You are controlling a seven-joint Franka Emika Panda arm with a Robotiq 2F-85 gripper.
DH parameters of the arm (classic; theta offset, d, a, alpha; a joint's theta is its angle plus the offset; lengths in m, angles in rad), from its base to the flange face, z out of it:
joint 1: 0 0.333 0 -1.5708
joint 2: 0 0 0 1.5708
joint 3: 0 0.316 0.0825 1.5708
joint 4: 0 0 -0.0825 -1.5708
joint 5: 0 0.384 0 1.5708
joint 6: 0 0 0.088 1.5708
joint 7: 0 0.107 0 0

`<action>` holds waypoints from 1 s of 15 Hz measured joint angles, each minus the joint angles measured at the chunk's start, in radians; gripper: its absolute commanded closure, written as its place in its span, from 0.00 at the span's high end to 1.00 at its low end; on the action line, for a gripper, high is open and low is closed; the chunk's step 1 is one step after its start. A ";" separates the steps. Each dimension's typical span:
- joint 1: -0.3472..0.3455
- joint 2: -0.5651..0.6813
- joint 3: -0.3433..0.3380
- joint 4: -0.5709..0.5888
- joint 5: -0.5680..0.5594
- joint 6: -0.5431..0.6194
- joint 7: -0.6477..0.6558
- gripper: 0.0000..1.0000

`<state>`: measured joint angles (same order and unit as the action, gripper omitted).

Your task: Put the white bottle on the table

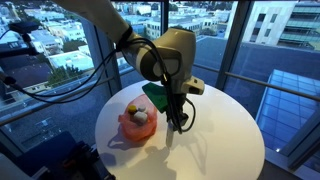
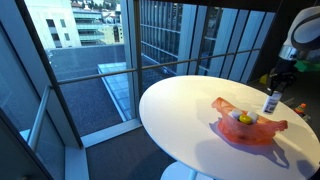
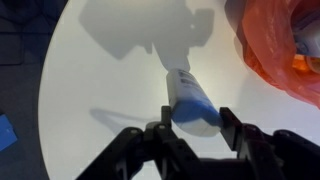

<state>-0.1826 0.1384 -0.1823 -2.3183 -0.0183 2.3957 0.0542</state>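
Observation:
The white bottle [image 3: 186,92] stands on end between my gripper's [image 3: 196,116] two fingers, which press on both of its sides. Its far end is some way above the white table [image 3: 100,90]. In an exterior view the bottle [image 2: 271,101] is upright under the gripper [image 2: 280,80], just beyond the orange-red container [image 2: 250,130]. In an exterior view the gripper [image 1: 178,120] hangs over the table [image 1: 225,135], right of the container [image 1: 137,127].
The orange-red container holds a pale lump with a yellow piece [image 1: 140,116]. A green object [image 1: 155,95] sits on my wrist beside the gripper. Glass walls and railings surround the round table [image 2: 180,110]. The container's edge shows in the wrist view [image 3: 285,50].

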 measured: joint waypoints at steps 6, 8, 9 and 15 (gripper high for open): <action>0.003 0.018 0.003 -0.041 0.000 0.031 -0.012 0.26; 0.006 0.022 0.004 -0.056 0.000 0.050 -0.017 0.26; 0.009 0.024 0.005 -0.064 -0.001 0.059 -0.018 0.26; 0.020 0.026 0.009 -0.092 -0.002 0.098 -0.024 0.99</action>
<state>-0.1623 0.1644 -0.1733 -2.4106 -0.0202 2.4940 0.0306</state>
